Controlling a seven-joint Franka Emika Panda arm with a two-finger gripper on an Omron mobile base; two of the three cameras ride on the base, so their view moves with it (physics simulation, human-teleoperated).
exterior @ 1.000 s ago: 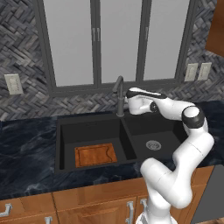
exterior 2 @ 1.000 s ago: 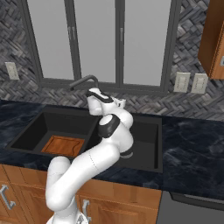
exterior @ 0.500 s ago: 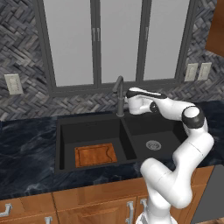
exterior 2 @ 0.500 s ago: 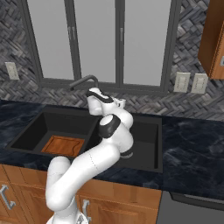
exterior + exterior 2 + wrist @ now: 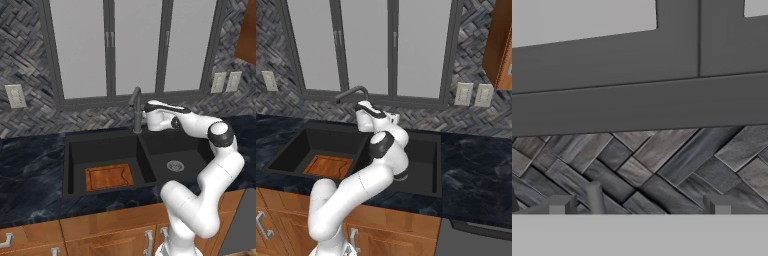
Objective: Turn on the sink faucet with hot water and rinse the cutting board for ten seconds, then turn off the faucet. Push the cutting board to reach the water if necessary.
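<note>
The sink faucet [image 5: 136, 107] stands behind the divider of the black sink [image 5: 102, 145], its spout [image 5: 351, 92] angled over the left basin. No water falls from it. The cutting board [image 5: 109, 177] lies flat on the floor of the left basin, toward the front [image 5: 329, 166]. My gripper [image 5: 148, 116] hovers just right of the faucet post, above the sink's back rim, pointing at the back wall [image 5: 361, 112]. In the hand view it is open [image 5: 639, 207], fingertips [image 5: 559, 205] wide apart. A thin grey stub [image 5: 594, 196] rises between them, near the left one.
The right basin holds a round metal drain [image 5: 175, 165]. Herringbone tile backsplash [image 5: 662, 165] and a dark window frame [image 5: 637, 105] are close ahead of the hand. Dark marble counter [image 5: 30, 170] flanks the sink on both sides. Wall outlets [image 5: 225, 81] are at the right.
</note>
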